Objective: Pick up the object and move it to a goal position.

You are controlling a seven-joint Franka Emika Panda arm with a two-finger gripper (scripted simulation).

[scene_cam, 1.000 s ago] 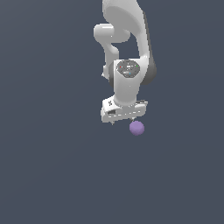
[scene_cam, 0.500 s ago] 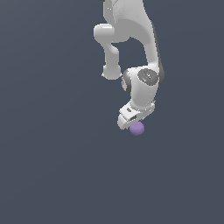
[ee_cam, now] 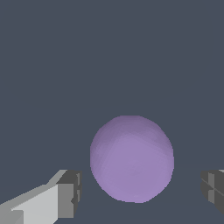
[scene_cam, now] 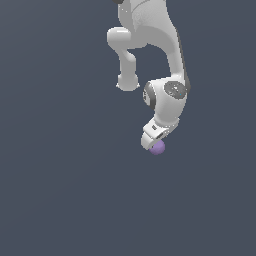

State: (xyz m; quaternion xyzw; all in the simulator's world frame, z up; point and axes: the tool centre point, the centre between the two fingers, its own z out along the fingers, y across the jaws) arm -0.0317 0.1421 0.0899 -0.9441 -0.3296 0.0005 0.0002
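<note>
The white arm (scene_cam: 150,60) fills the upper part of the exterior view, where its top is cut off by the frame edge, and it bends down to the gripper (scene_cam: 151,143), whose fingers cannot be made out there because the hand body covers them. In the wrist view the purple ball (ee_cam: 131,158) lies on the dark grey floor (ee_cam: 109,52) between the two fingertips (ee_cam: 70,193), and a clear gap shows on each side of it, so the jaws stand apart and do not touch it. One fingertip is cut off by the frame edge, and in the exterior view the ball (scene_cam: 158,147) is partly hidden under the gripper.
</note>
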